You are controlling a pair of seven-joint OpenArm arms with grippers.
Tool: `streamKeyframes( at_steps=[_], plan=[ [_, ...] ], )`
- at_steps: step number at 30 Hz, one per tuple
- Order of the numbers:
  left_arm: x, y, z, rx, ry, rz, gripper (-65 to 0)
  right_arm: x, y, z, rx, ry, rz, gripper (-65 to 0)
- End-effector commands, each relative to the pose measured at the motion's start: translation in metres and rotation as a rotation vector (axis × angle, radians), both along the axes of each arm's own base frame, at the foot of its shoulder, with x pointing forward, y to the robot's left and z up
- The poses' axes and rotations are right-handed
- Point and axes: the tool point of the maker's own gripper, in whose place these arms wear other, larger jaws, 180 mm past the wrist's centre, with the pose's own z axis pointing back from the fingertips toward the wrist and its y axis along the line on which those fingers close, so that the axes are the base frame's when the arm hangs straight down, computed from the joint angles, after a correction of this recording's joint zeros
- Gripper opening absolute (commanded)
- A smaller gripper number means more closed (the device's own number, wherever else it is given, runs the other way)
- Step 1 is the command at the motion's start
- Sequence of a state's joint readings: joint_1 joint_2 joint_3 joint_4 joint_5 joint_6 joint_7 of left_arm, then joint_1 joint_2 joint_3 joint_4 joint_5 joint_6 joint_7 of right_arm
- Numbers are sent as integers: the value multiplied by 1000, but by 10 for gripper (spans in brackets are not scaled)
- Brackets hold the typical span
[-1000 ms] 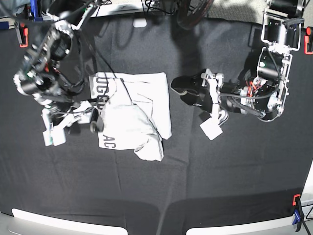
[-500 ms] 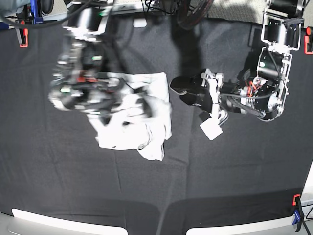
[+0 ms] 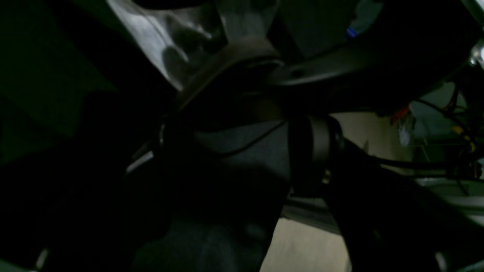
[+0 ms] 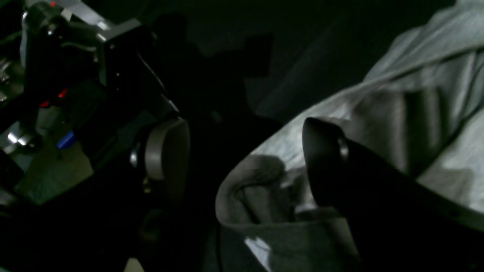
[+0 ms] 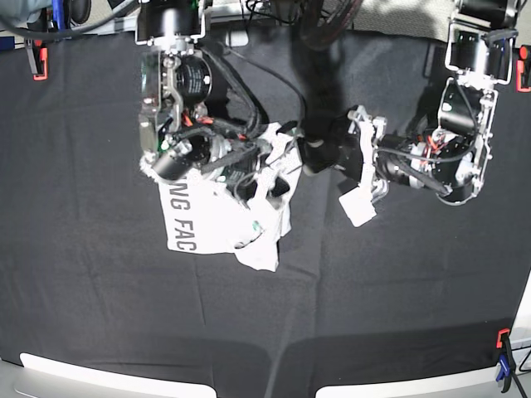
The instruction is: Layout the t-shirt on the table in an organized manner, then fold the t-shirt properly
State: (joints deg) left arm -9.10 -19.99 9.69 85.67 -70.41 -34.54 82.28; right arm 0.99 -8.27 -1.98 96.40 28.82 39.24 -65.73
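Note:
The white t-shirt (image 5: 207,224) lies folded in a bundle left of centre on the black table (image 5: 382,290), with dark lettering along its left edge. My right gripper (image 5: 267,170) hovers open over the bundle's upper right part. In the right wrist view the right gripper (image 4: 245,158) straddles a rumpled fold of the t-shirt (image 4: 378,105), one dark finger (image 4: 325,166) above the cloth, nothing clamped. My left gripper (image 5: 319,156) is open just right of the shirt's top right corner, apart from it. The left wrist view is too dark to read.
Orange clamps sit at the table's far left edge (image 5: 37,60) and far right edge (image 5: 523,70). An orange and blue clamp (image 5: 502,352) is at the near right corner. Cables and equipment line the far edge.
My right arm has swung from the shirt's left side to over its upper right part, and the cloth there is now ruffled. The left arm has edged slightly away from the shirt.

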Motion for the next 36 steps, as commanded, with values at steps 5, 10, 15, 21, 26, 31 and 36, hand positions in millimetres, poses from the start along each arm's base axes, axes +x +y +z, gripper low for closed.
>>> streamKeyframes(
  at_steps=[5, 10, 15, 21, 26, 31, 36],
  plan=[
    [16, -5, 22, -69, -53, 30, -282, 36, -11, 44, -69, -195, -37, -195],
    [16, -5, 22, -69, -53, 30, -282, 77, -54, 61, -89, -245, -233, -195],
    [16, -6, 22, -69, -53, 30, -282, 97, -96, 54, -106, -229, -354, -195],
    [16, -5, 22, -69, -53, 30, -282, 110, -102, 18, -114, -99, -319, -195],
    [16, -5, 22, -68, -53, 30, -282, 123, -92, -8, -97, 19, -289, -195],
    [16, -5, 22, -69, -53, 30, -282, 138, -76, -1, -64, 32, -268, -195],
    [16, -5, 22, -69, -53, 30, -282, 148, -48, 21, 9, -12, -255, -195]
  ],
)
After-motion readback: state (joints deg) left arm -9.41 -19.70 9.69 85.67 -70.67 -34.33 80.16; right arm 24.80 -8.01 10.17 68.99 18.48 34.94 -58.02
